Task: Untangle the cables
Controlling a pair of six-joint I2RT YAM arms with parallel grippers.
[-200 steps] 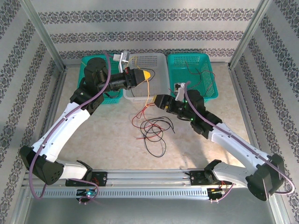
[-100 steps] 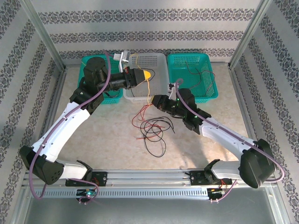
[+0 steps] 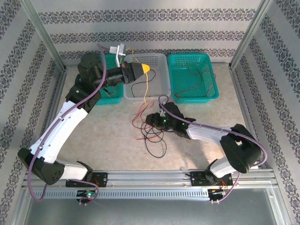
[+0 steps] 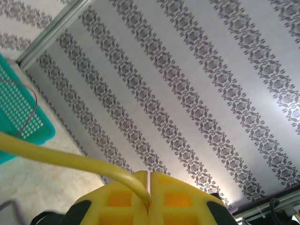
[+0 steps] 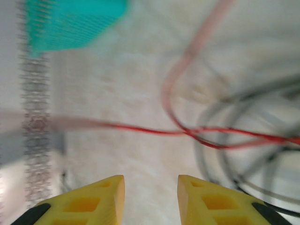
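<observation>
Seen from above, a pale, speckled stone-look tabletop (image 3: pixel 108 140) carries three perforated plastic baskets along its 12 o'clock edge: a teal basket (image 3: pixel 110 96) toward 11, a grey basket (image 3: pixel 159 89) at 12, and a second teal basket (image 3: pixel 192 97) toward 1, with curly red and black wires (image 3: pixel 199 77) lying in it; the white-shelled left arm reaches long toward 12, the left gripper (image 3: pixel 146 69) raised over the grey basket, its yellow tips pressed together on a thin yellow cable (image 3: pixel 147 84) that hangs toward 6; the right arm folds low and points toward 9, the right gripper (image 3: pixel 149 120) over a loose tangle of thin red and black cables (image 3: pixel 154 136) at the table's centre.

In the left wrist view, the left gripper (image 4: pixel 148 180) has blocky yellow fingers (image 4: pixel 122 197) that meet without a gap; the smooth yellow cable (image 4: pixel 61 158) is pinched in the seam and curves off toward 9, past teal mesh (image 4: pixel 14 112).

The right wrist view is blurred; the right gripper (image 5: pixel 151 187) has its yellow fingers (image 5: pixel 101 197) apart at 6, with nothing between them; a red strand (image 5: pixel 140 130) runs from 9 to 3, and dark loops (image 5: pixel 262 91) lie toward 3.
</observation>
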